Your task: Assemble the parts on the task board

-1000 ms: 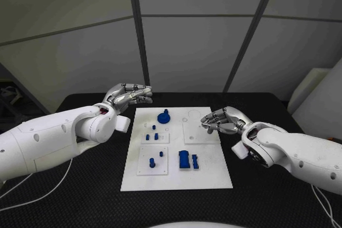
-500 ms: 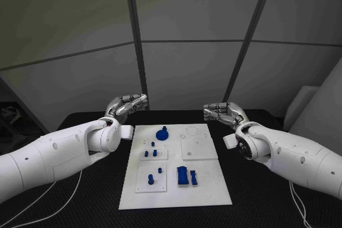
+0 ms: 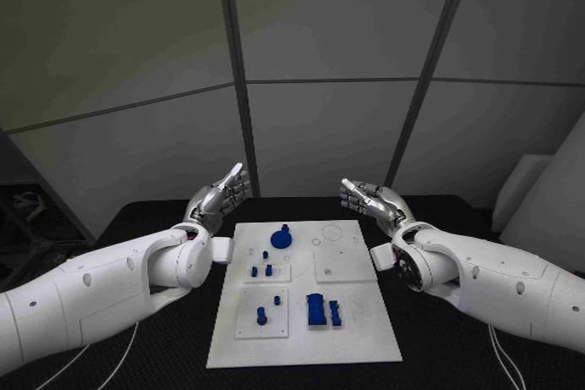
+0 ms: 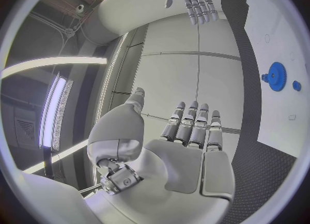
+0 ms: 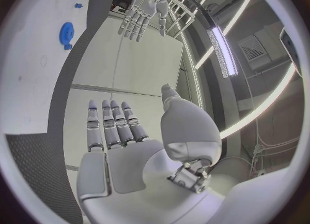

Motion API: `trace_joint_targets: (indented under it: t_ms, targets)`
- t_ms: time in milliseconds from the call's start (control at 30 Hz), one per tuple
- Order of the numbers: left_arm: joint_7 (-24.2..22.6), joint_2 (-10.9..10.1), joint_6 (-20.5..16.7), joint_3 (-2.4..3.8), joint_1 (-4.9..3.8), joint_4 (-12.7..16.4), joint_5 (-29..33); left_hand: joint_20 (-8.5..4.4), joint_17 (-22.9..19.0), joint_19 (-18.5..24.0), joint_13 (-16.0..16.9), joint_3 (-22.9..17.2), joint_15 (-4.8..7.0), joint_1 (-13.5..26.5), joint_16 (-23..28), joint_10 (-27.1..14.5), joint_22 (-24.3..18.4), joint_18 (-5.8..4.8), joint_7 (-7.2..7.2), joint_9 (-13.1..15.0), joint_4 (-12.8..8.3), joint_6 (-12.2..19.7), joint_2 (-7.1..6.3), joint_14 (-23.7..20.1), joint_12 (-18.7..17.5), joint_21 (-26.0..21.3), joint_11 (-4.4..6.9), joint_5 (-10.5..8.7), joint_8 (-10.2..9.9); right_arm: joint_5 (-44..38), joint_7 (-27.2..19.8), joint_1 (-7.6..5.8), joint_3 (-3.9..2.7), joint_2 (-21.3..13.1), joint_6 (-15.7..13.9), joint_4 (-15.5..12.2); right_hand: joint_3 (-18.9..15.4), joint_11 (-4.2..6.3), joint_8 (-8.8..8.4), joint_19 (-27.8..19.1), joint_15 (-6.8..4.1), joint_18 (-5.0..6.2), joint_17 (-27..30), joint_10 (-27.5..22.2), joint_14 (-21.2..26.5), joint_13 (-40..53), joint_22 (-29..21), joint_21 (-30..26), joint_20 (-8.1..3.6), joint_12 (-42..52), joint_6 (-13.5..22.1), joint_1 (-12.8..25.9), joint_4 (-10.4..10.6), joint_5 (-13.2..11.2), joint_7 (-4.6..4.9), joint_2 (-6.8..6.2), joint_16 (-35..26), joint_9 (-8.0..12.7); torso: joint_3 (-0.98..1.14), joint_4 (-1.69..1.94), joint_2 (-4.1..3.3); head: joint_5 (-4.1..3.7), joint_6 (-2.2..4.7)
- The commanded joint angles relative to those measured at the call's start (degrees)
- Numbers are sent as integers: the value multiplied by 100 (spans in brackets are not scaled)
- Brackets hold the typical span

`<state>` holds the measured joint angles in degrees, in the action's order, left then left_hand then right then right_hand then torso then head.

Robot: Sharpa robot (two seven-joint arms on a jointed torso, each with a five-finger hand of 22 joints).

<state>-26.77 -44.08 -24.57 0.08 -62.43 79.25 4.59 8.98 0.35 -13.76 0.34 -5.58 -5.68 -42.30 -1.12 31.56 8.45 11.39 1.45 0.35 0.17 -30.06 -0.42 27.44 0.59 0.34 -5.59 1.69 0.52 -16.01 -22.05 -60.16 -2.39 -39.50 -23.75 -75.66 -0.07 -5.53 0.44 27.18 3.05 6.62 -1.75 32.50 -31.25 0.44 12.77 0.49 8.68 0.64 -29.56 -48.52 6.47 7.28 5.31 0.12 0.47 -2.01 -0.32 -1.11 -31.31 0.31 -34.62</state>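
A: What are the hands doing?

B: The left hand [image 3: 222,197] and the right hand [image 3: 372,200] are both raised above the far end of the white board [image 3: 366,322], one on each side of it. Each is flat, fingers straight and spread, holding nothing.

A: And the parts?

B: All on the board. A blue gear [image 3: 281,236] stands near its far edge; three small blue pegs [image 3: 259,270] sit behind the middle on the left-arm side. Two more pegs and a blue block [image 3: 316,310] lie toward its near end.

Bulky white arms, silver segmented left hand [image 3: 220,195], right hand [image 3: 372,199]
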Motion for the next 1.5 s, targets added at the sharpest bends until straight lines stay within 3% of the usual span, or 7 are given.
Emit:
trace_joint_targets:
  t_ms: [33, 133, 167, 267, 333, 367, 1500]
  targets:
    - [-186, -11, -1005, -1, 65, 358, -266, -282, -35, 443, -34, 558, 568, 1348, 112, -1007, -270, -343, -145, -35, -17, 958, 42, -875, -59, -34, 559, -169, -52, 819, -431, -6, 63, -159, -1037, -453, 7, 553, -44, -871, -305, -198, 175, -1044, 1006, -44, -412, -49, -283, -64, 950, 1563, -207, -233, -531, -12, -47, 201, 32, 111, 13, -31, 25]
    - [-235, -32, -1404, -4, 133, 657, -347, -356, -35, 536, -34, 558, 568, 1656, 112, -1238, -332, -344, -145, -35, -17, 1177, 42, -1074, -59, -34, 559, -169, -52, 1140, -572, -3, 135, -307, -1447, -853, 7, 553, -44, -1074, -305, -198, 175, -1286, 1236, -44, -505, -49, -346, -64, 1170, 1922, -647, -289, -531, -12, -47, 201, 32, 111, 13, -31, 25]
    - [-254, -40, -1560, -5, 160, 774, -379, -387, -35, 588, -34, 558, 568, 1816, 112, -1356, -363, -342, -145, -35, -17, 1292, 42, -1179, -59, -34, 559, -169, -52, 1267, -627, -2, 164, -365, -1610, -1012, 7, 553, -44, -1174, -305, -662, 175, -1405, 1349, -44, -552, -49, -375, -64, 1277, 2097, -647, -314, -531, -12, -47, 201, 32, 111, 13, -31, 25]
    - [-283, -53, -1793, -7, 199, 949, -426, -440, -35, 671, -34, 558, 568, 2070, 112, -1545, -415, -341, -145, -35, -17, 1472, 42, -1343, -59, -34, 559, -169, -52, 1458, -711, -1, 207, -453, -1854, -1251, 7, 553, -44, -1328, -305, -260, 175, -1592, 1529, -44, -624, -49, -426, -64, 1446, 2375, -647, -728, -531, -12, -47, 201, 32, 111, 13, -31, 25]
    - [-292, -57, -1871, -8, 213, 1008, -442, -479, -35, 709, -34, 558, 568, 2209, 112, -1649, -442, -343, -145, -35, -17, 1571, 42, -1434, -59, -34, 559, -169, -52, 1524, -740, -1, 222, -483, -1938, -1333, 7, 553, -44, -1407, -305, -662, 175, -1683, 1620, -44, -662, -49, -452, -64, 1533, 2516, -647, -728, -531, -12, -47, 201, 32, 111, 13, -31, 25]
    - [-297, -59, -1910, -8, 219, 1036, -450, -898, -35, 727, -34, 558, 568, 2273, 112, -1699, -845, -341, -145, -35, -17, 1616, 42, -1474, -59, -34, 559, -169, -52, 1556, -755, 0, 229, -498, -1980, -1374, 7, 553, -44, -1465, -305, -662, 175, -1752, 1684, -44, -689, -49, -868, -64, 1596, 2617, -647, -728, -531, -12, -47, 201, 32, 111, 13, -31, 25]
    - [-302, -61, -1955, -8, 227, 1070, -459, -898, -35, 1376, -34, 558, 568, 4230, 112, -3156, -845, -341, -145, -35, -17, 3006, 42, -2744, -59, -34, 559, -169, -52, 1601, -774, 0, 239, -519, -2037, -1429, 7, 553, -44, -2718, -305, -662, 175, -3250, 3125, -44, -1277, -49, -868, -64, 2956, 4852, -647, -728, -531, -12, -47, 201, 32, 111, 13, -31, 25]
